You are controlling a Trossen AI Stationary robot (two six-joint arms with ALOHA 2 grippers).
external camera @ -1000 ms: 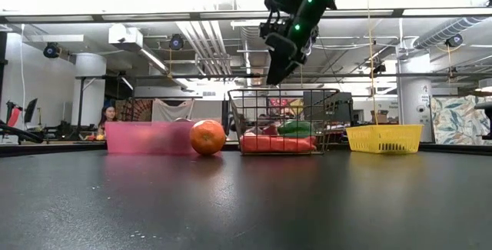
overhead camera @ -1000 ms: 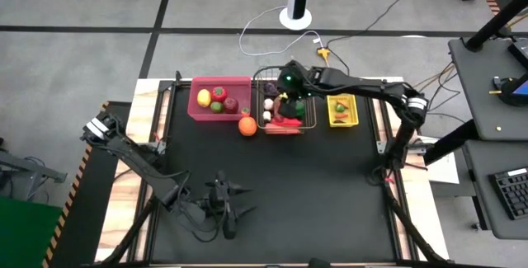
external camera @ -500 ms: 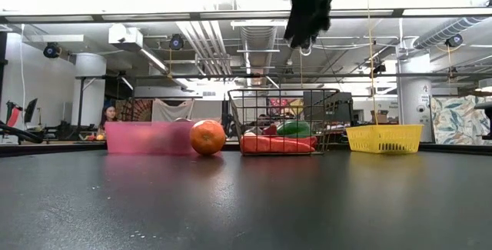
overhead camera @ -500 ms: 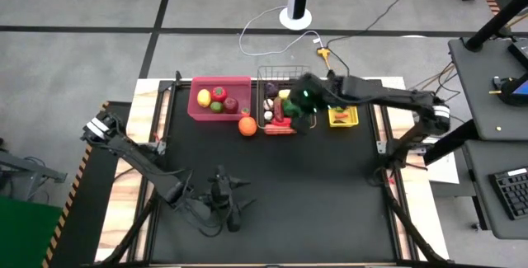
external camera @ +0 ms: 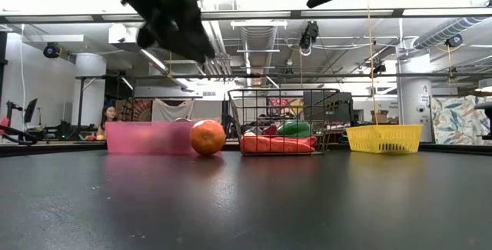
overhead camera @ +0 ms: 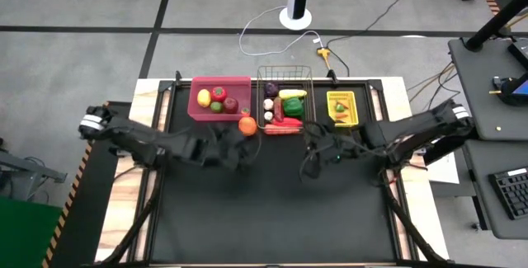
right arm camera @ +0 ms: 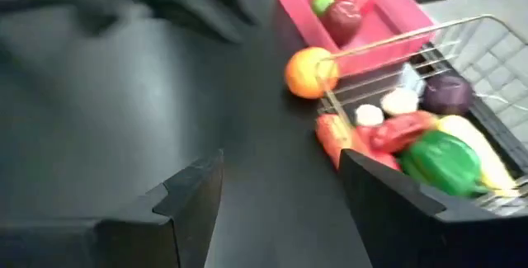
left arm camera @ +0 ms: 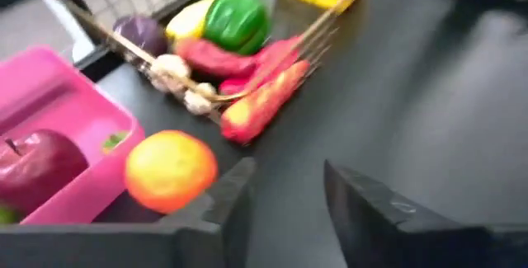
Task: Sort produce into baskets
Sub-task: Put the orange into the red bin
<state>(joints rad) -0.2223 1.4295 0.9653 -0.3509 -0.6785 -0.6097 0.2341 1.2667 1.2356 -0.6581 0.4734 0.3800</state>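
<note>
The orange [overhead camera: 247, 125] sat on the black table [overhead camera: 272, 210], outside the baskets, touching the front corner of the pink bin [overhead camera: 219, 97] and just beside the wire basket [overhead camera: 285, 99]. The pink bin held a dark red apple [overhead camera: 231, 104], a red fruit, a yellow one and a green one. The wire basket held a green pepper [overhead camera: 291, 110], corn, purple onion, white garlic, red chillies and a carrot [left arm camera: 264, 101], the carrot lying along its front edge. The small yellow bin [overhead camera: 341, 108] stood to the other side of the wire basket, with small pieces inside that were too small to tell. The left gripper [overhead camera: 239, 150] hung above the table just in front of the orange, its fingers parted with nothing between them. The right gripper [overhead camera: 312, 147] hung above the table in front of the wire basket, its fingers spread and likewise empty.
</note>
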